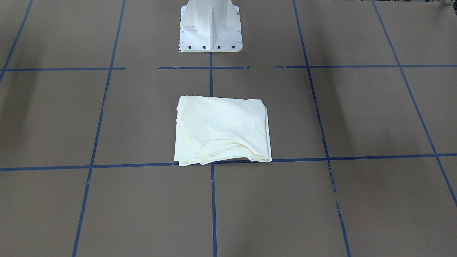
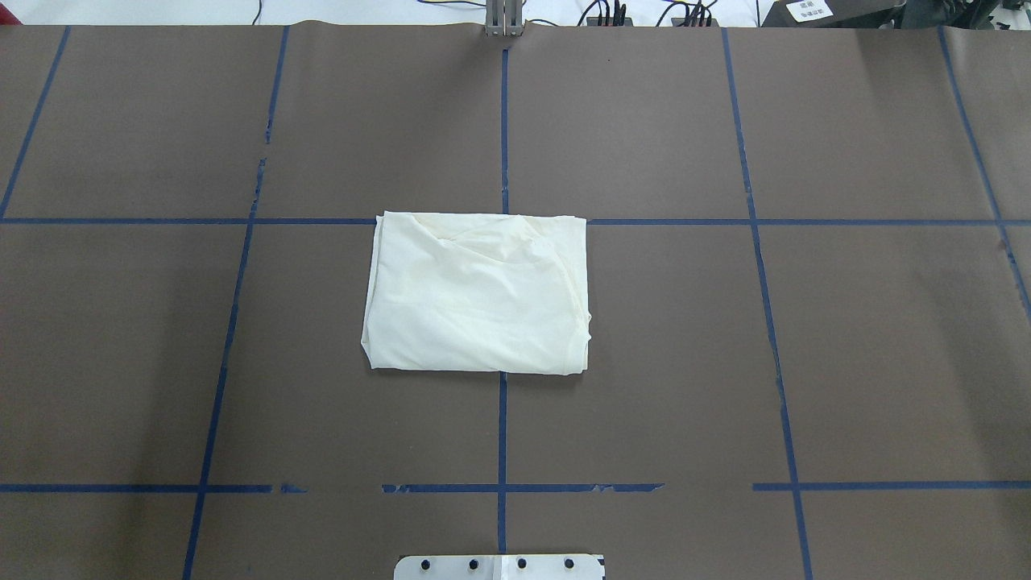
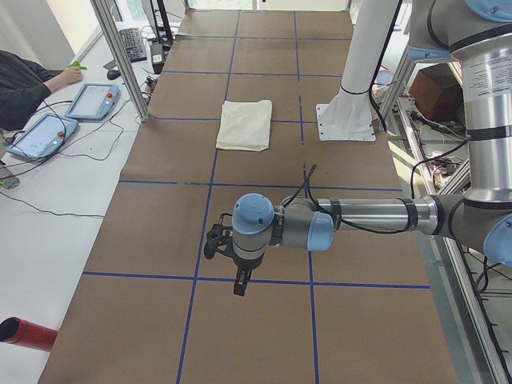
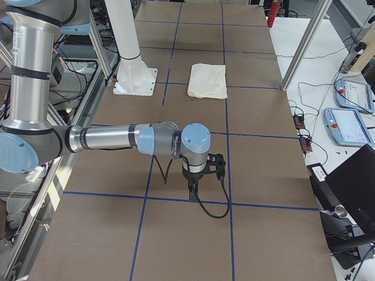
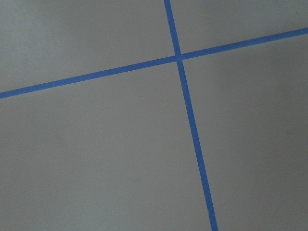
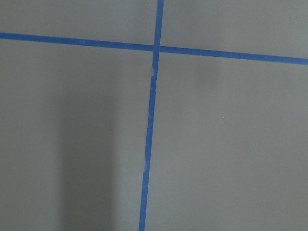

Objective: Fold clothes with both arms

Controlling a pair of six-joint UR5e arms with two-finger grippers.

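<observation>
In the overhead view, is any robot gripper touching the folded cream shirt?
No, the folded cream cloth shirt lies alone on the brown paper-covered table, and no gripper appears in that view.

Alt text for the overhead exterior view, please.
A cream T-shirt, folded into a rectangle with no print showing, lies at the centre of a brown table gridded with blue tape. A white base plate shows at the bottom edge.

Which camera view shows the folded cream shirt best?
The overhead exterior view: the shirt lies centred, all four edges visible. The front-facing view shows it nearly as well. Both side views show it small and far; wrist views miss it.
</observation>
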